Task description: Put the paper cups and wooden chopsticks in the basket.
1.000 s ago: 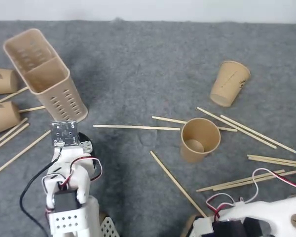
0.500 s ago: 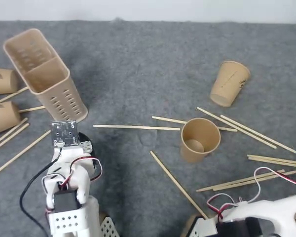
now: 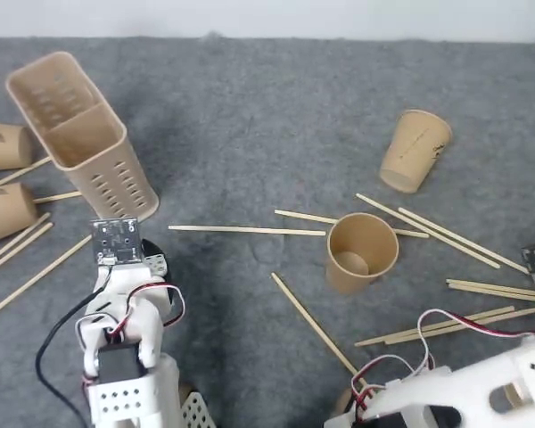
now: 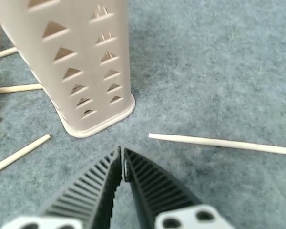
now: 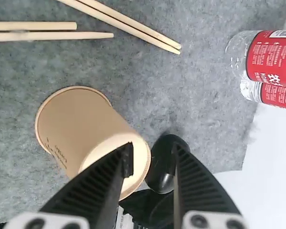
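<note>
Surface (image 3: 276, 107): grey felt, viewed from above.
Basket (image 3: 89, 152): tall, perforated, upright near the far left corner.
Paper cups: upright cup (image 3: 361, 251) right of the middle; tipped cup (image 3: 415, 150) toward the far right; two lying cups (image 3: 2, 147) at the left edge.
Wooden chopsticks (image 3: 247, 230): scattered flat across the surface.
Left claw (image 4: 122, 164): pressed together, empty, just before the basket's foot.
Right claw (image 5: 151, 148): spread, with another paper cup (image 5: 81, 129) just beside one finger.

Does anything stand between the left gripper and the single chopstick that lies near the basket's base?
Nothing visible does. Only bare grey carpet lies between the left gripper and the chopstick; the basket stands beside that path.
</note>
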Motion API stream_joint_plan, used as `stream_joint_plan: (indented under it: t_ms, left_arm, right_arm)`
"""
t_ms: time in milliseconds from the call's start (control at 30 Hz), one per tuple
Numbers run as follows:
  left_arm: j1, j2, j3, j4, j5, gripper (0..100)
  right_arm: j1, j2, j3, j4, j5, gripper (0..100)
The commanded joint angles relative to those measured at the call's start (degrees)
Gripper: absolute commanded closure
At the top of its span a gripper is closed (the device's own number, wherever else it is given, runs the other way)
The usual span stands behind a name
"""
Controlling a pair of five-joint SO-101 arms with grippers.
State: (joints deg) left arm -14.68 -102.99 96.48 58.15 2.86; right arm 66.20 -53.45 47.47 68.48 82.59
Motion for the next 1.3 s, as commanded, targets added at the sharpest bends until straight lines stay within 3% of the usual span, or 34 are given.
stream_joint_plan:
  t_ms: [0,233,533,700,767,1067,1267]
  left_arm:
    - [-0.4,-1.0,-0.1,-1.2,-0.5,99]
    - [-0.4,-1.0,-0.1,-1.2,-0.5,99]
    - [-0.4,-1.0,-0.1,-1.2,-0.5,99]
    - [-0.4,-1.0,-0.1,-1.2,-0.5,99]
    - [-0.4,-1.0,-0.1,-1.2,-0.5,99]
    - [-0.4,-1.0,-0.1,-1.2,-0.5,99]
    - [-0.4,-1.0,-0.1,-1.2,-0.5,99]
  right_arm:
    - [2.3,0.2,-2.0,-1.4,1.0,85.1]
    - [7.4,12.5,-2.0,-11.6,1.0,85.1]
    - [6.5,18.4,-1.6,-9.3,1.0,85.6]
    - [4.8,18.4,1.7,-9.3,1.0,99.8]
    - [4.3,18.4,2.4,-9.1,1.0,97.3]
    - [-2.1,17.7,-1.9,1.3,0.6,99.1]
    - [-9.0,18.3,-15.4,9.2,-10.3,99.1]
